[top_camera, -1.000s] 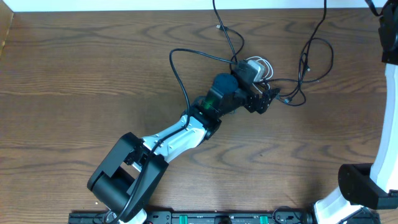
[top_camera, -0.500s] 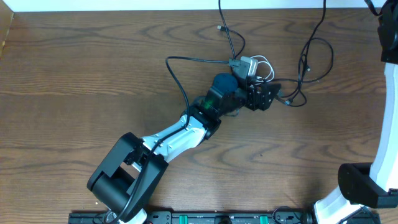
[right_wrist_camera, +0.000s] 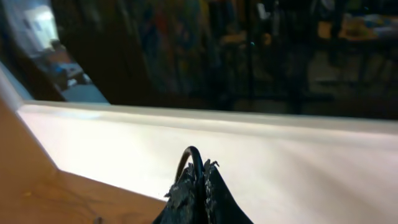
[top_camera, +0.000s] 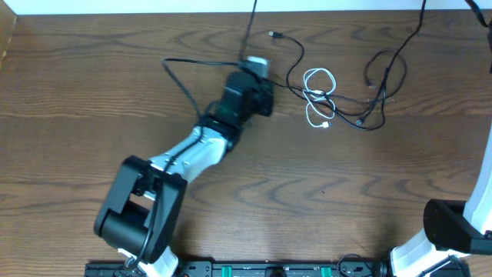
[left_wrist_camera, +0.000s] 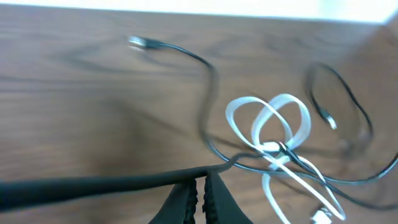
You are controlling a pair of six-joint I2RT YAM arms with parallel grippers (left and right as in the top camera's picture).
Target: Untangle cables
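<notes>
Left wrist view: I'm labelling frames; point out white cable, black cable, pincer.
white cable (left_wrist_camera: 267, 147), left wrist view, knot
black cable (left_wrist_camera: 212, 72), left wrist view, bend
left pincer (left_wrist_camera: 199, 182), left wrist view, between fingertips

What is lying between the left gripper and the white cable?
A black cable crosses that gap; the overhead and left wrist views both show it.

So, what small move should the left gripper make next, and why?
Probably a slow pull to the left, away from the tangle. The left gripper is shut, seemingly on a black cable. That cable runs right into the loops of the white cable, where the two cross.
</notes>
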